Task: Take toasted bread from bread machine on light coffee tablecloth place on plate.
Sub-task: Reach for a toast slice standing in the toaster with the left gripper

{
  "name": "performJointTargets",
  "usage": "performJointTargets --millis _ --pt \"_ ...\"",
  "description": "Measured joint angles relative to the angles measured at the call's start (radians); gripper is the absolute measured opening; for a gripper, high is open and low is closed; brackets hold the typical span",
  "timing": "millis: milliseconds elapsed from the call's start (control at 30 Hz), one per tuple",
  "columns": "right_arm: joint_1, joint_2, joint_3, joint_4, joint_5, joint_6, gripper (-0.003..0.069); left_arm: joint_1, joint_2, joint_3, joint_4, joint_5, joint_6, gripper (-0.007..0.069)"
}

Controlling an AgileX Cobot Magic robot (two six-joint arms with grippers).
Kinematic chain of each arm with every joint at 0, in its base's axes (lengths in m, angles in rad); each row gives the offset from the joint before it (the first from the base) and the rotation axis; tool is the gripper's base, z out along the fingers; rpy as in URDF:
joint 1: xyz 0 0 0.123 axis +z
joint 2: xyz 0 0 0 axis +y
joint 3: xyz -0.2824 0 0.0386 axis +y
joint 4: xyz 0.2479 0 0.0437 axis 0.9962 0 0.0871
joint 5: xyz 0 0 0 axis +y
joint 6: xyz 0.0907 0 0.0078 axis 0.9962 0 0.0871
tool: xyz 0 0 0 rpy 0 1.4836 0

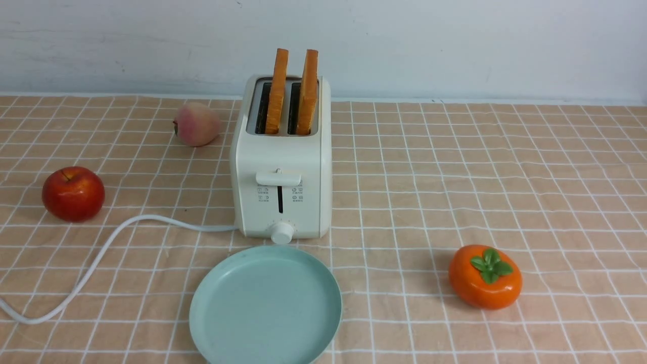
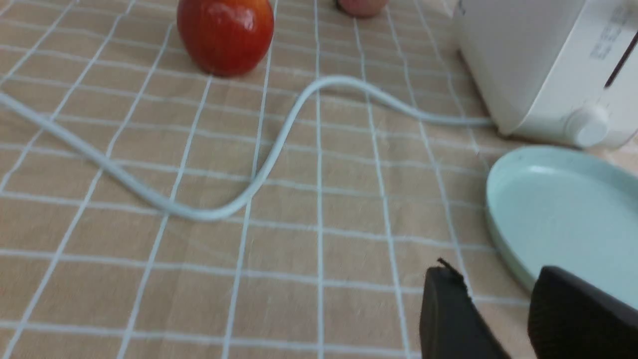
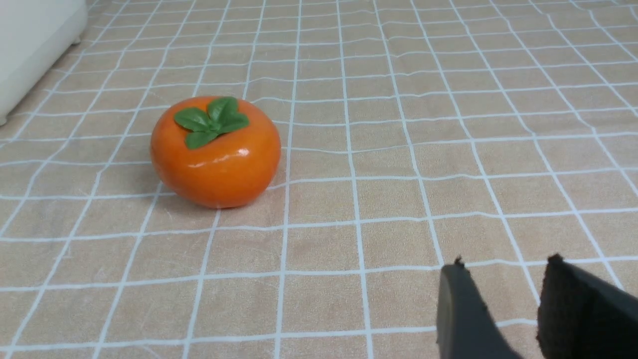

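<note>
The cream-white bread machine (image 1: 281, 167) stands mid-table on the light coffee tablecloth (image 1: 455, 167). Two slices of toasted bread (image 1: 277, 91) (image 1: 308, 91) stick upright out of its slots. The empty teal plate (image 1: 265, 308) lies just in front of its knob. Neither gripper shows in the front view. In the left wrist view my left gripper (image 2: 496, 279) is open and empty, low over the cloth beside the plate (image 2: 563, 214), with the bread machine (image 2: 523, 60) beyond. My right gripper (image 3: 506, 269) is open and empty over bare cloth, well away from the bread machine (image 3: 30, 45).
A white cord (image 1: 101, 253) snakes from the bread machine toward the front left. A red apple (image 1: 73, 193) and a peach (image 1: 196, 124) sit on the left. An orange persimmon (image 1: 485, 277) sits at the right front. A pale wall closes the back.
</note>
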Motion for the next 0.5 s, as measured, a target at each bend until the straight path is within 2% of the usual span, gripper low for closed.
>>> performJointTargets --millis 67,267,300,367,400,500 --pt "0.0 0.0 0.0 0.0 0.0 0.0 0.024 0.0 0.0 0.0 -0.035 -0.065 0.0 0.0239" --pt "0.0 0.0 0.0 0.03 -0.018 0.008 0.024 0.0 0.0 0.0 -0.268 -0.355 0.0 0.0239" --pt "0.0 0.0 0.002 0.036 -0.027 0.014 0.024 0.0 0.0 0.0 -0.268 -0.364 0.0 0.0239" --pt "0.0 0.0 0.008 0.14 -0.11 0.071 0.024 0.0 0.0 0.0 -0.363 -0.457 -0.004 0.0239" --pt "0.0 0.0 0.008 0.16 -0.128 0.084 0.024 0.0 0.0 0.0 -0.377 -0.467 -0.004 0.0239" --pt "0.0 0.0 0.008 0.322 -0.277 0.184 0.024 0.0 0.0 0.0 -0.482 -0.526 -0.015 0.0239"
